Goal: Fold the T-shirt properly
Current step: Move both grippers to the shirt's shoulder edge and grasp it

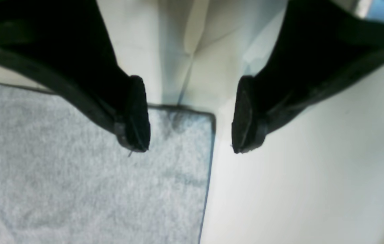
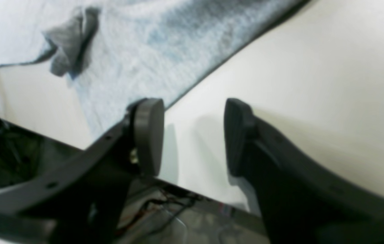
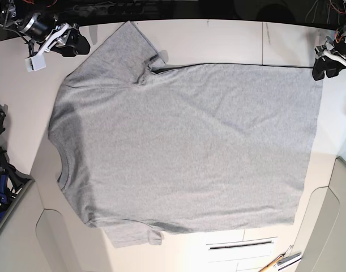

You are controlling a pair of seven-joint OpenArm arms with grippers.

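The T-shirt [image 3: 184, 147] lies flat on the worktop [image 3: 229, 39], neck to the left, hem to the right. The left pincer [image 1: 190, 115] hangs wide open and empty right over the far hem corner. The right pincer [image 2: 193, 135], open and empty too, sits by the far sleeve.

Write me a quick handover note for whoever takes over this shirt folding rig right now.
Left gripper: open, empty, hovering at a hem corner of the T-shirt.
Right gripper: open, empty, over bare table beside the shirt's edge, near the sleeve.
T-shirt: spread flat on the table, plain side up, collar toward the base view's left.
Done: shirt laid out.
Left: every fold; none is made yet.
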